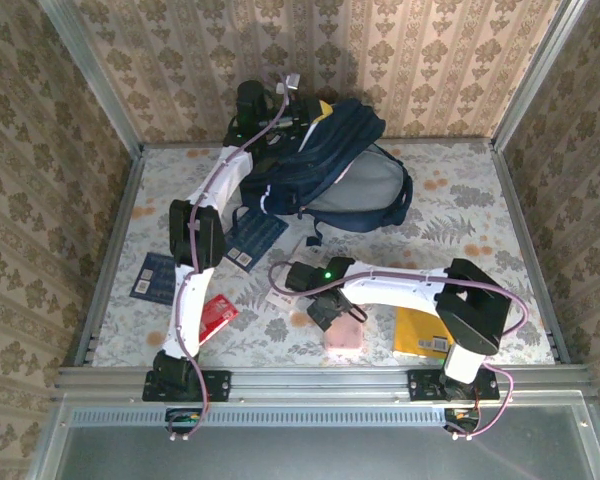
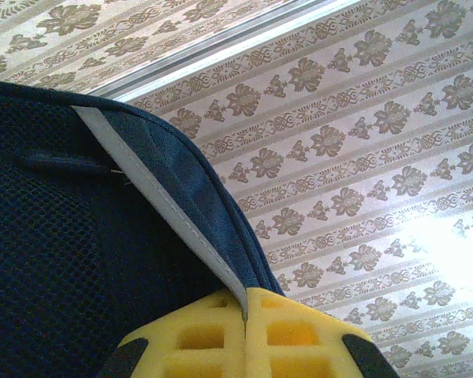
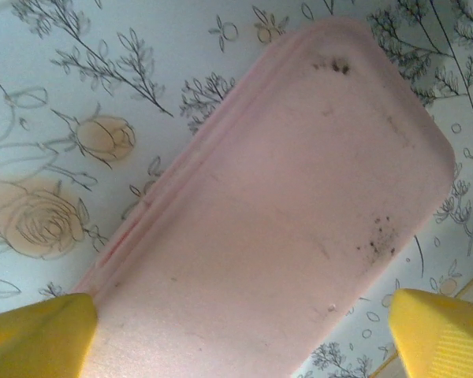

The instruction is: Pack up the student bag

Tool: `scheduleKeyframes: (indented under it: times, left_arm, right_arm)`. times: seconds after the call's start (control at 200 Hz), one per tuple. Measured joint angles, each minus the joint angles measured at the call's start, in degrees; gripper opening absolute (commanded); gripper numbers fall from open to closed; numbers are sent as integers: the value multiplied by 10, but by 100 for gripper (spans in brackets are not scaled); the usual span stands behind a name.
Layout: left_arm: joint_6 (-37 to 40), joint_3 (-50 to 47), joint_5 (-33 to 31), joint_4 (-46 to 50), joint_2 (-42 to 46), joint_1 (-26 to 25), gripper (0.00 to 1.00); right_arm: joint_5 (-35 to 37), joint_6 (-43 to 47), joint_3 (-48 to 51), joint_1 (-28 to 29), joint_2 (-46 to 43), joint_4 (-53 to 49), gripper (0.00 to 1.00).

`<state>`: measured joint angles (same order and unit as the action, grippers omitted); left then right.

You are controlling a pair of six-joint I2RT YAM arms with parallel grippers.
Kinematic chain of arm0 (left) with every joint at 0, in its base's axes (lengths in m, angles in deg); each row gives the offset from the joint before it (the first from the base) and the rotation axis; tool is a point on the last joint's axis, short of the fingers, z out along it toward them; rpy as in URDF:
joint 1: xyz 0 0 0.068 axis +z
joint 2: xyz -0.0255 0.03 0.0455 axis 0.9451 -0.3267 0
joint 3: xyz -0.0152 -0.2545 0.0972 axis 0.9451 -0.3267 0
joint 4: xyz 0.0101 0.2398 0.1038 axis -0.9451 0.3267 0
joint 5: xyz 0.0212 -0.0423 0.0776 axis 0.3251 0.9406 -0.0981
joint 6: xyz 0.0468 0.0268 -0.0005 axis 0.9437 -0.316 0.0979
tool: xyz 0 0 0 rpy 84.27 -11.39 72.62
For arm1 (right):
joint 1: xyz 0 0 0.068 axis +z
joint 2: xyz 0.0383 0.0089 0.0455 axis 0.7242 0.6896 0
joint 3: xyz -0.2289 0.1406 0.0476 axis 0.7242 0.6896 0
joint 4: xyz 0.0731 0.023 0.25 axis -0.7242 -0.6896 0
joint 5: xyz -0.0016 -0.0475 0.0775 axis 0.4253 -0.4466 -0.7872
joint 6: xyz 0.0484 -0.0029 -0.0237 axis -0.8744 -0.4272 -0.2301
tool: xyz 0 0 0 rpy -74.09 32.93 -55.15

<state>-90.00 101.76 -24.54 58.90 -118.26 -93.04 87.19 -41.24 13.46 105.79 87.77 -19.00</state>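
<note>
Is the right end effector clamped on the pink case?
No: the fingers of the right end effector stand wide apart, table showing between one and the pink case.

You'll find no writing you can read here — the white labels on the dark blue booklet (image 1: 258,232), the second blue booklet (image 1: 158,275) and the yellow book (image 1: 420,330) are too small and blurred to make out.

Even bright light, wrist-cam glare, slight blur.
</note>
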Motion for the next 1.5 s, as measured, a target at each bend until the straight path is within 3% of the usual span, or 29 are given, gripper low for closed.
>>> scheduleKeyframes:
  times: [0.145,0.36,0.45,0.64,0.875,1.5]
  left_arm:
    - [0,0,0,0,0,0,0]
    - [-7,0,0,0,0,0,0]
    - [-7,0,0,0,0,0,0]
    - [-9,0,0,0,0,0,0]
    - [-9,0,0,-1,0,0,0]
    - [-9,0,0,-1,0,0,0]
  right_arm:
    - [-23,-12,33,-10,-36,5,99]
    - [-150,-59,104,-122,-109,64,100]
    - [-182,-81,108,-142,-110,77,100]
    - [-221,-126,108,-143,-109,83,100]
    - [-217,-165,101,-141,-66,64,100]
    - [-200,-167,55,-106,-28,44,100]
